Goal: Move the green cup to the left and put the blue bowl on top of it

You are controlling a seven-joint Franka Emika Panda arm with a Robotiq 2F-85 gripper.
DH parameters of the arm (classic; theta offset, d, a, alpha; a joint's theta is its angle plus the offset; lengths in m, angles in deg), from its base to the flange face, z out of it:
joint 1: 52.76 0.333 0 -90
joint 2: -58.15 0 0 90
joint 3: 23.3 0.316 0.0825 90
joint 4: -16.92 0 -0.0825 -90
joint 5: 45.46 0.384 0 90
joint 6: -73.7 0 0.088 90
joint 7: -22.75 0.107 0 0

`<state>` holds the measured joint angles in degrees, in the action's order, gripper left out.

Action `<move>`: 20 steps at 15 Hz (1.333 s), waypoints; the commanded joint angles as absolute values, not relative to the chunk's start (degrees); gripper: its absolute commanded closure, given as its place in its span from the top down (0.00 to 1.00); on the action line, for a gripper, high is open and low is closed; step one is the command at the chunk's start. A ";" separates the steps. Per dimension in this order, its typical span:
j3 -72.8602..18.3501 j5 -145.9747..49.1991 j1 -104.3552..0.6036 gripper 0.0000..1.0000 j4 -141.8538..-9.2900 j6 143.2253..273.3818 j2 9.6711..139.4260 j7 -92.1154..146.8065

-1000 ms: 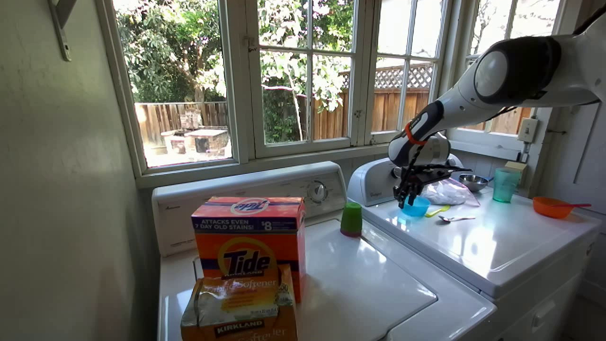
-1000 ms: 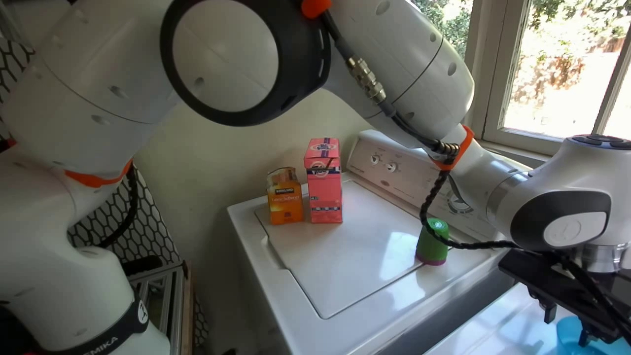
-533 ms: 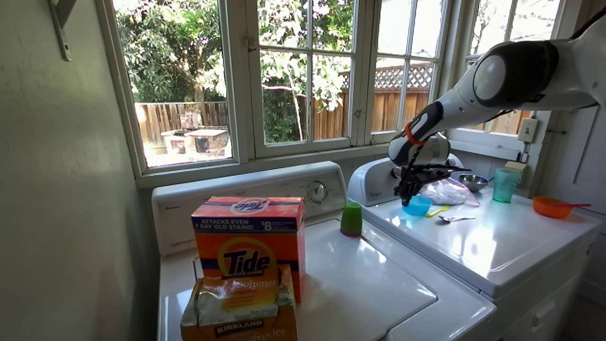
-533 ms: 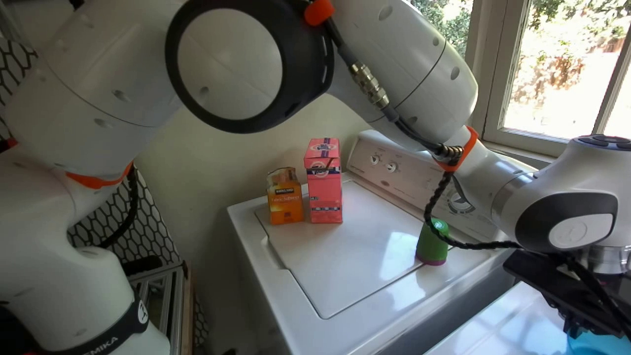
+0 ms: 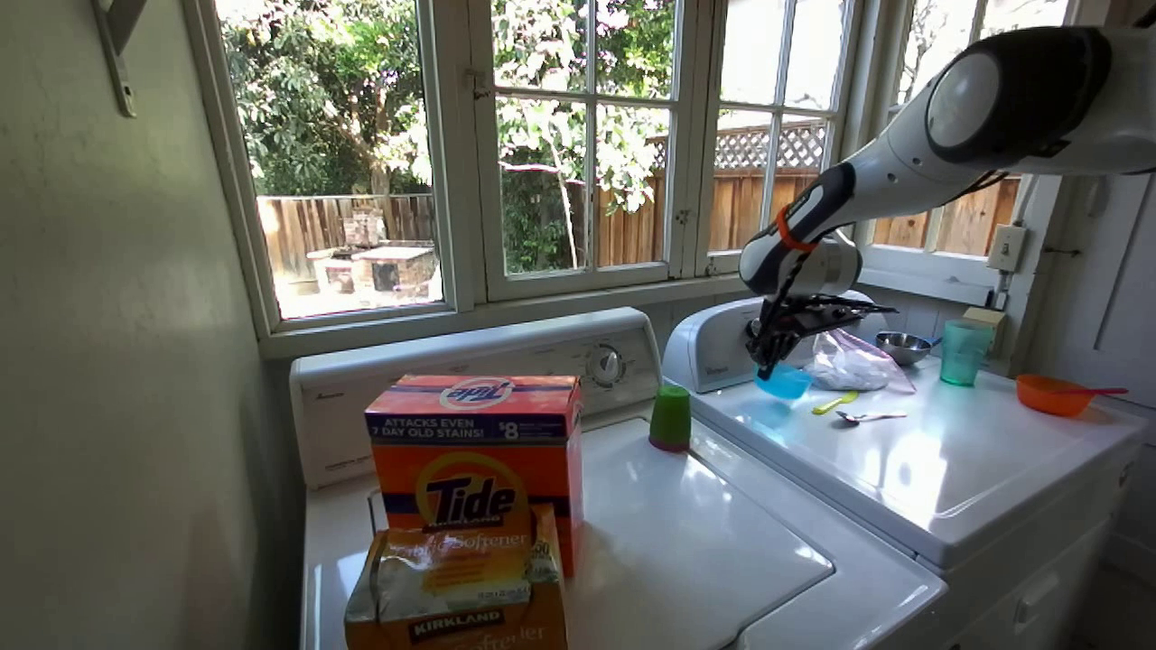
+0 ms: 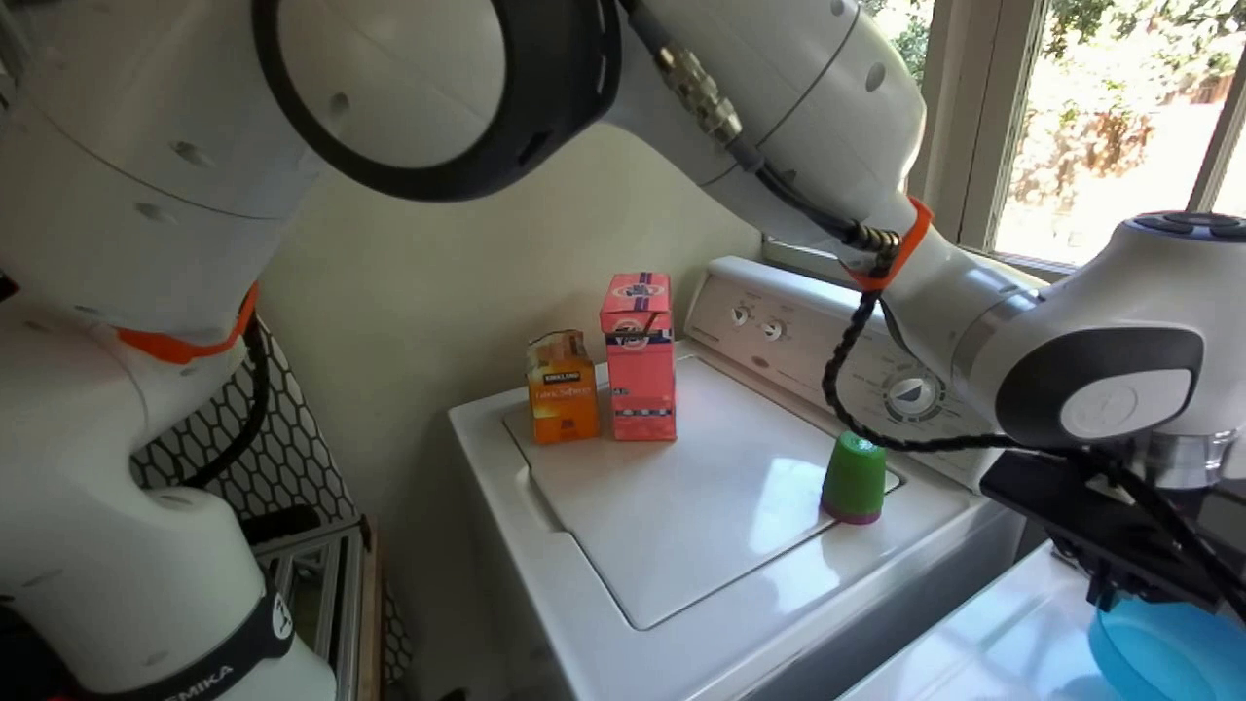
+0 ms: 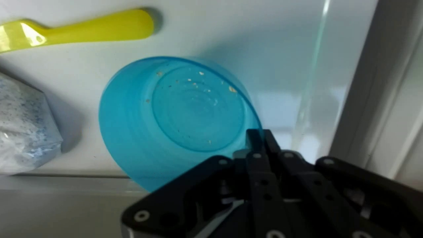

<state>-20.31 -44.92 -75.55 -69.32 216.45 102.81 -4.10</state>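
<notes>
The bowl (image 7: 180, 122) is clamped in the tool (image 7: 261, 133); the cup (image 5: 670, 420) is stood near the facing edge of another desk (image 6: 681, 506).

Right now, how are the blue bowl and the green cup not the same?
Color: the blue bowl is see-through blue; the green cup looks solid green, with a purple edge at the bottom. Shape: the bowl is shallow; the cup is taller than it is wide. Pose: the bowl tilts, open side up, its rim pinched by the gripper; the cup stands upside down on the white washer, with nothing gripping it. Both are round.
</notes>
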 commanded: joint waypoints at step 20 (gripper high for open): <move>-18.99 -44.16 -66.72 0.01 -93.66 218.89 82.36 -18.18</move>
